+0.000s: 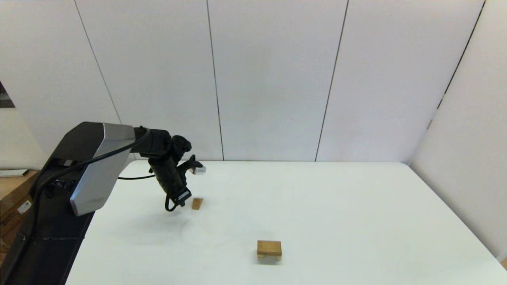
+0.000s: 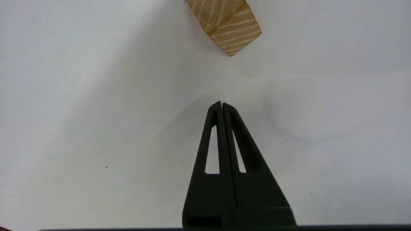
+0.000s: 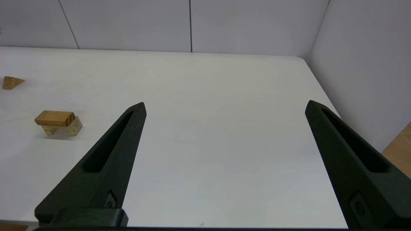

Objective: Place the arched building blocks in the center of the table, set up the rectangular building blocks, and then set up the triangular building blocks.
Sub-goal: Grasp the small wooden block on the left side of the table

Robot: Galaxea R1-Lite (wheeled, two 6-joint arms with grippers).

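On the large white table, a flat tan wooden slab is seen resting on top of a thicker tan wooden arched block near the middle. The small tan wooden triangular wedge lies apart from the stack, toward the robot's left and farther back, with the left gripper poised just beside it.

In the left wrist view, the left gripper is shown with its two black fingers pressed together and nothing held; the wedge lies ahead of the tips, not touched. The right gripper is spread wide and empty, and it is parked off to the right of the stack.

Two risks are judged likely. With the fingers closed, the wedge could be nudged or pushed across the smooth top rather than grasped unless the jaws are opened before descent. The wedge's sloped faces could also let it slip or twist out of the pads if it is pinched across the slopes. Later, a careless placement could knock the slab off the arch.

The hollow under the arch and the slab's overhang are revealed only by the right wrist view, where the slab and arch are seen from the side; from the head view the stack reads almost as one block. The wedge's grain and its gap from the fingertips are given only by the left wrist view.
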